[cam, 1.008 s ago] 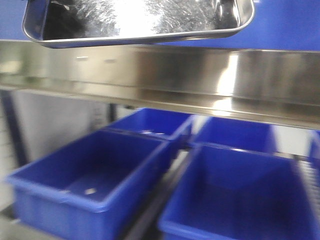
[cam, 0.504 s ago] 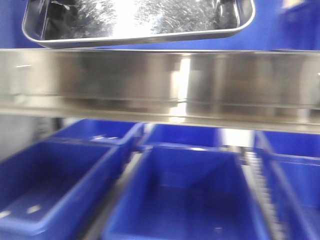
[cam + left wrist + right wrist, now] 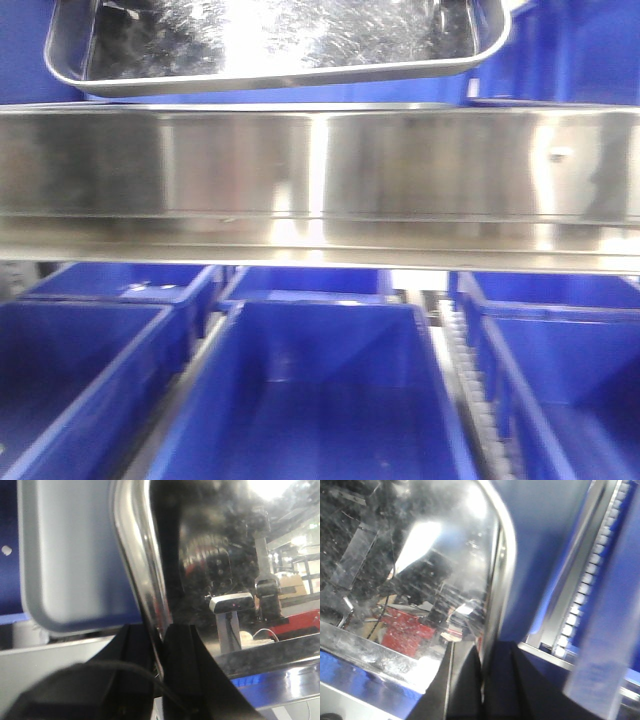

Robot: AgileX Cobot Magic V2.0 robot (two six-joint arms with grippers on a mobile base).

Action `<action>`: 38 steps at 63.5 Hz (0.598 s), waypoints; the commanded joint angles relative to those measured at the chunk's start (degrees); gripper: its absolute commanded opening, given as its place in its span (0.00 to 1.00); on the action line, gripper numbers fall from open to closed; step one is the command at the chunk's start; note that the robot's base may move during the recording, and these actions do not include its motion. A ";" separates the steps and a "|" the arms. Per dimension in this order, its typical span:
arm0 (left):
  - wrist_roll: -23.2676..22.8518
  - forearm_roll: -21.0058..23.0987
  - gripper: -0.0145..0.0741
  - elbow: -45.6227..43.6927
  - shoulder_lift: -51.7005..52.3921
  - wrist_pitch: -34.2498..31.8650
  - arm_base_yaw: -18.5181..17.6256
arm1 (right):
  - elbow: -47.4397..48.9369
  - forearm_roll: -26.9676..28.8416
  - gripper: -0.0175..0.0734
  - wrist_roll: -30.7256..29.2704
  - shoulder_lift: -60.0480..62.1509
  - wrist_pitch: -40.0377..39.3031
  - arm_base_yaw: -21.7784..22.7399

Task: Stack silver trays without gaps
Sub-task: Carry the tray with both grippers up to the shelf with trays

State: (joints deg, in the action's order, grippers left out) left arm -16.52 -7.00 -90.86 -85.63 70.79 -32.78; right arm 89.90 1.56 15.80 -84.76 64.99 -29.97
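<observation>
- Two grippers carry the load. The left gripper [image 3: 161, 647] is clamped on the rolled rim of the tray [image 3: 270, 40], with one finger on each side of the wall.
- The right gripper [image 3: 482, 657] is clamped the same way on the rim, judged to be at the opposite short end.
- The tray hangs in the air, tipped up steeply, open side facing the robot. Its near long edge is just above the top edge of the rail [image 3: 320, 165], over the rail's left and middle parts and not touching it.
- No second tray can be identified in the front view. A pale rounded shape beside the rim in the left wrist view is the corner of another metal tray.
- Handling, as judged:
  - The tray is thin, stiff sheet steel of modest weight. It will not flex or break.
  - The polished surface is slippery, so a pinch on a flat wall may slide.
  - The rolled rim is the proper hold, taken at the middle of each short end with both ends kept level.
  - A tilted tray is likely to wedge on the one below and leave a gap.
- Below the rail stand open bins [image 3: 320, 400], a front row and a rear row.
- More blue bins show behind the tray, above the rail's far edge.
</observation>
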 commanded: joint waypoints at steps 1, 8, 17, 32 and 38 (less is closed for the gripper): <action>1.70 -1.35 0.11 -1.50 1.72 3.55 -0.08 | 2.07 -0.61 0.25 -1.10 2.49 -3.80 -0.01; 1.70 -1.35 0.11 -1.50 1.72 3.55 -0.08 | 2.07 -0.61 0.25 -1.10 2.49 -3.80 -0.01; 1.70 -1.35 0.11 -1.50 1.72 3.55 -0.08 | 2.07 -0.61 0.25 -1.10 2.49 -3.80 -0.01; 1.70 -1.35 0.11 -1.50 1.72 3.55 -0.08 | 2.07 -0.61 0.25 -1.10 2.49 -3.80 -0.01; 1.70 -1.35 0.11 -1.50 1.72 3.55 -0.08 | 2.07 -0.61 0.25 -1.10 2.49 -3.80 -0.01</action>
State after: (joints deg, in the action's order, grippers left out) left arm -16.52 -7.00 -90.86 -85.63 70.79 -32.78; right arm 89.90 1.56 15.80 -84.76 64.99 -29.97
